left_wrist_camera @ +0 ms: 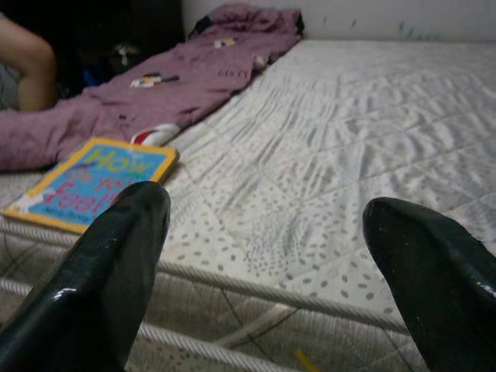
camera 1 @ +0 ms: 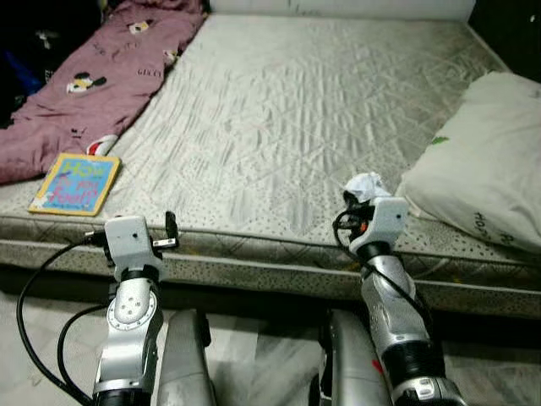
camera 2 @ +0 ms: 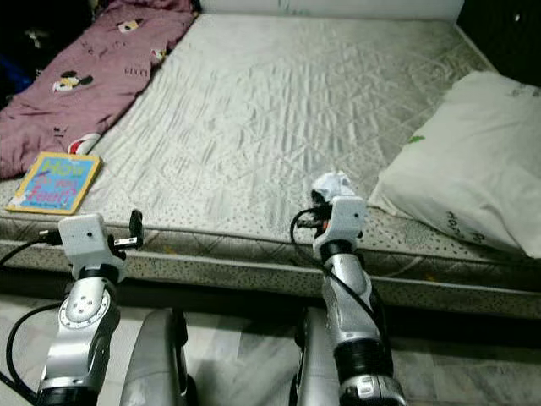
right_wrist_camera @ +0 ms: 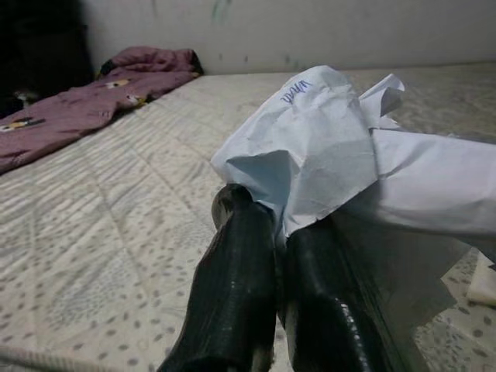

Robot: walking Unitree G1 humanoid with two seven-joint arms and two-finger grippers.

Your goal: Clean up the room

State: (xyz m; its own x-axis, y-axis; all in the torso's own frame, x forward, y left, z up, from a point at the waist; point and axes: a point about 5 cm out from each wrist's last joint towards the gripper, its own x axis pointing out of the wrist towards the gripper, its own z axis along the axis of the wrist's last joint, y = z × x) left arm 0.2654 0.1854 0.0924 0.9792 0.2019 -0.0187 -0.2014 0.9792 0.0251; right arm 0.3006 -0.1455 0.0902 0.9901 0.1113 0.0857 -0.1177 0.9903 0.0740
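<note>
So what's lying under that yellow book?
The book rests on the mattress near its edge, beside the purple blanket. Whatever is directly beneath it is covered.

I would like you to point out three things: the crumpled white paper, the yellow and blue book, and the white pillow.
crumpled white paper (right_wrist_camera: 310, 147), right wrist view, on its bunched middle.
yellow and blue book (camera 1: 74, 183), left eye view, on the cover's centre.
white pillow (camera 1: 486, 165), left eye view, on its upper face.

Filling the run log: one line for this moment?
right gripper: shut on crumpled paper | left gripper: open, idle | book: on mattress
</note>
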